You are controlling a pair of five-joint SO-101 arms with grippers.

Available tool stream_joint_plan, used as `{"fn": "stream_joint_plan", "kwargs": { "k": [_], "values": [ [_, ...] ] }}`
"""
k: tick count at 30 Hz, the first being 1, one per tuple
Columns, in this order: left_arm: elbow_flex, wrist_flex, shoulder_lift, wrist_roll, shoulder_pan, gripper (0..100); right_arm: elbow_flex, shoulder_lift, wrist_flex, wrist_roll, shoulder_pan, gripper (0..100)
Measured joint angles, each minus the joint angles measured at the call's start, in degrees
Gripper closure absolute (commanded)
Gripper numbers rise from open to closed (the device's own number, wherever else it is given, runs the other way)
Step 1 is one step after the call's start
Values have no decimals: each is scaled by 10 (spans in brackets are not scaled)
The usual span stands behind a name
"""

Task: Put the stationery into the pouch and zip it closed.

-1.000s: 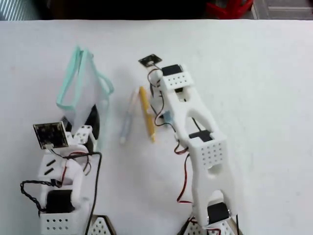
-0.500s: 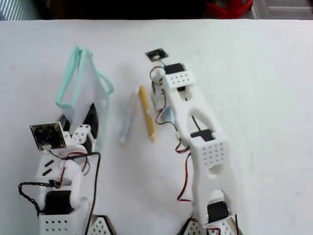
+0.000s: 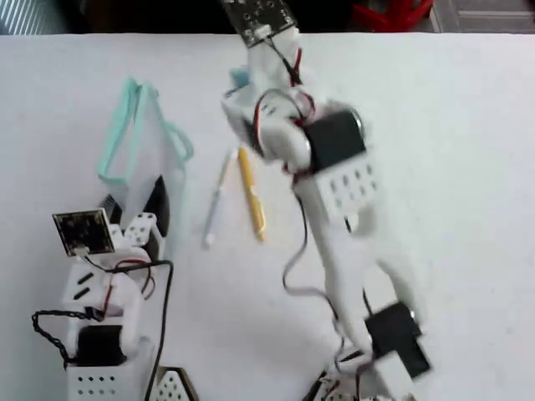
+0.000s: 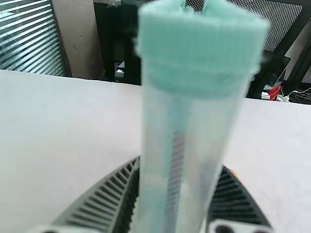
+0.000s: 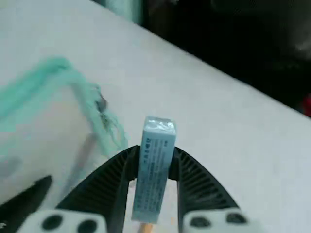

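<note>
Right gripper grasps the eraser, beside the pouch. Left gripper clamps the pouch's near end. Yellow pen and pale pen lie just beside the pouch. Step judged: loading the eraser. Next: centre it over the opening, then release.

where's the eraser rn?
The eraser is clamped in the right gripper; in the high view it shows past the far end of the yellow pen, right of the pouch.
</note>
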Motion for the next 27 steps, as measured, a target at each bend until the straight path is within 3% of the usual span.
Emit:
{"fn": "stream_joint_plan", "kwargs": {
  "k": [8,14,27],
  "values": [
    [-1,0,0,0,7,793,-1,-121,-108,0,-165,981],
    [-1,0,0,0,7,793,66,-106,-207,0,-200,981],
    [-1,0,0,0,7,793,235,-39,-406,0,-196,981]
  ]
}}
